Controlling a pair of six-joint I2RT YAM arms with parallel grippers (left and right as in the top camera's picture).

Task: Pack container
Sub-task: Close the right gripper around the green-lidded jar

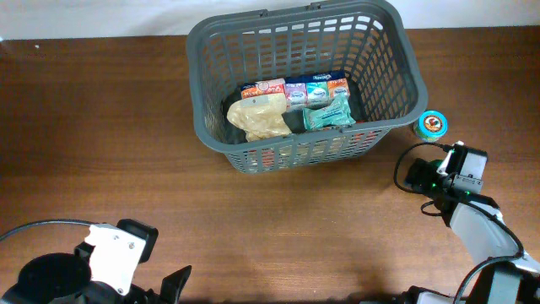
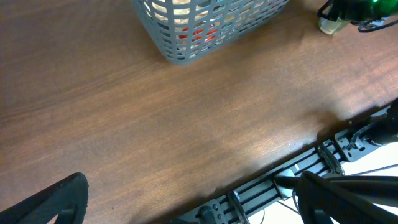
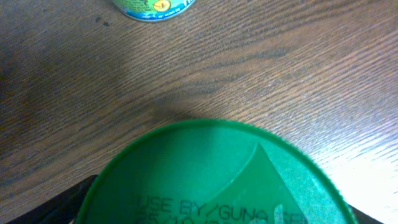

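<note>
The left gripper (image 2: 189,180) sits at the near left of the brown wooden table (image 1: 253,228). Its jaws are spread wide with nothing between them. One dark finger (image 2: 62,200) shows at the lower left of its wrist view and the other at the lower right, beside a black rail (image 2: 273,180) running along the table edge. At the near right, the right gripper (image 1: 426,173) is over the wood. The bottom of its wrist view is filled by a round green lid (image 3: 217,180) with dark printed lettering that begins "USE BY". The lid lies between the dark fingers glimpsed at the lower corners of that view. Whether the jaws press on it or stand clear cannot be determined. Just beyond this gripper, a small round tin (image 1: 433,124) with a teal and white top stands on the table, close by the right end of the basket (image 1: 196,101); contact between the two cannot be confirmed. The basket, dark grey with slotted sides, stands upright at the far middle of the table, slightly askew. On its floor, a pale yellow bag (image 1: 260,120) lies at the near left with a teal packet (image 1: 327,114) to its right. A row of small cartons (image 1: 295,89) lines the far side. Something red (image 1: 270,156) shows through the slots of the near wall; its nature cannot be made out.
</note>
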